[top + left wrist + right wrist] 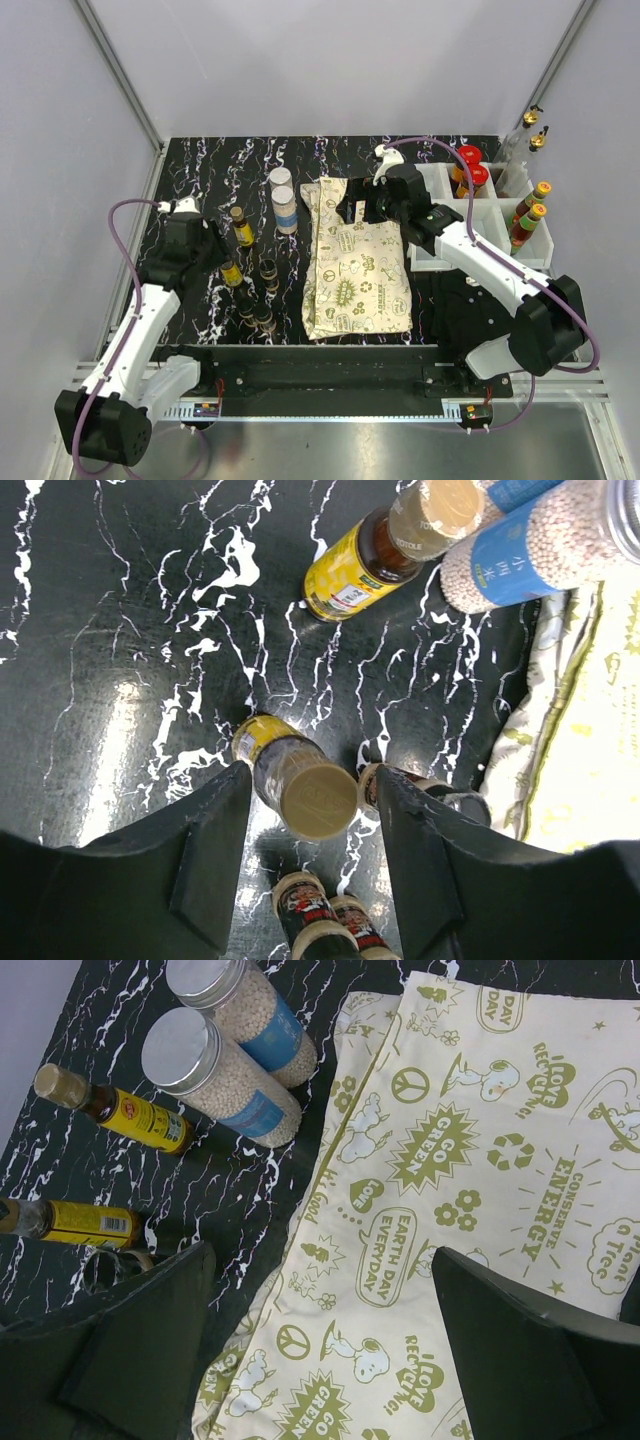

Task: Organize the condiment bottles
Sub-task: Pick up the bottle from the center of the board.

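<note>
LEFT ARM CLOSES IN ON A BOTTLE. Your left jaws straddle a yellow-labelled, gold-capped bottle (300,785) standing on the black marbled desk (120,630). They are narrowed to about half open: a sliver of space shows on each side of the cap, so no firm hold is evident. Your right jaws hang wide open and empty above the cream patterned cloth (450,1160). Most bottles stand loose to the left of the cloth, while red-capped ones (470,162) already sit in the white bins (440,190) at far right. The danger, as I judge it, is crowding. A dark bottle (405,783) stands just outside the left jaws, and two more (305,905) huddle beneath the wrist. Close off-centre and you may shove that neighbour over, or lift the target tilted and clip the pair.
</note>
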Tool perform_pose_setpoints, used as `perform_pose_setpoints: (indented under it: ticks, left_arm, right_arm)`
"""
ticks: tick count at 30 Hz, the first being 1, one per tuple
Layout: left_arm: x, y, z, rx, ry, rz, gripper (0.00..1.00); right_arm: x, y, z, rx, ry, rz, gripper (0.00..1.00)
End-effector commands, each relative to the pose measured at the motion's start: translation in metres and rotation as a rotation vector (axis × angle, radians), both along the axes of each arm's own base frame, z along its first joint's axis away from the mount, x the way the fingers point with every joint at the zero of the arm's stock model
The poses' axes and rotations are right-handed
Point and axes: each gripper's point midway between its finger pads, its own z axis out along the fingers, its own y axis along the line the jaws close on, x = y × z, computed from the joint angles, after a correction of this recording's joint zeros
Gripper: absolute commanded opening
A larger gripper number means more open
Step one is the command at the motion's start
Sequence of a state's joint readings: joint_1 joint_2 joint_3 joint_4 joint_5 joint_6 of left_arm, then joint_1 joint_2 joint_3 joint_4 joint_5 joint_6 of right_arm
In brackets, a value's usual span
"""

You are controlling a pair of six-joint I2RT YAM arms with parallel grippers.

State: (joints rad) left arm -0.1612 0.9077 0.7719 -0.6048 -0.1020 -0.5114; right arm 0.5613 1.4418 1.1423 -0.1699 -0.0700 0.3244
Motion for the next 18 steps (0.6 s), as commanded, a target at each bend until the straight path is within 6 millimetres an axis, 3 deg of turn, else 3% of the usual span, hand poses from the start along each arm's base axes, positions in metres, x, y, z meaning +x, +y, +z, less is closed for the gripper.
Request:
perform_pose_setpoints:
  ticks: [1, 10, 13, 14, 18]
  left_arm:
    - [0.009, 0.004, 0.014, 0.044, -0.028, 0.011, 0.55]
    - [0.015, -0.001, 0.020, 0.100, -0.021, 0.016, 0.27]
    - [0.017, 0.001, 0.025, 0.129, -0.028, 0.031, 0.13]
    - [0.018, 0.002, 0.028, 0.134, -0.034, 0.037, 0.02]
    - [0.019, 0.008, 0.045, 0.166, -0.083, 0.072, 0.00]
  right_arm:
    - [0.000, 0.001, 0.024, 0.016, -0.071, 0.005, 1.00]
    - [-0.003, -0.009, 0.031, 0.013, -0.097, -0.027, 1.00]
    - [-0.006, -0.012, 0.035, 0.013, -0.113, -0.032, 1.00]
    - [-0.007, -0.014, 0.038, 0.016, -0.118, -0.037, 1.00]
    - [-0.012, -0.017, 0.037, 0.011, -0.123, -0.036, 1.00]
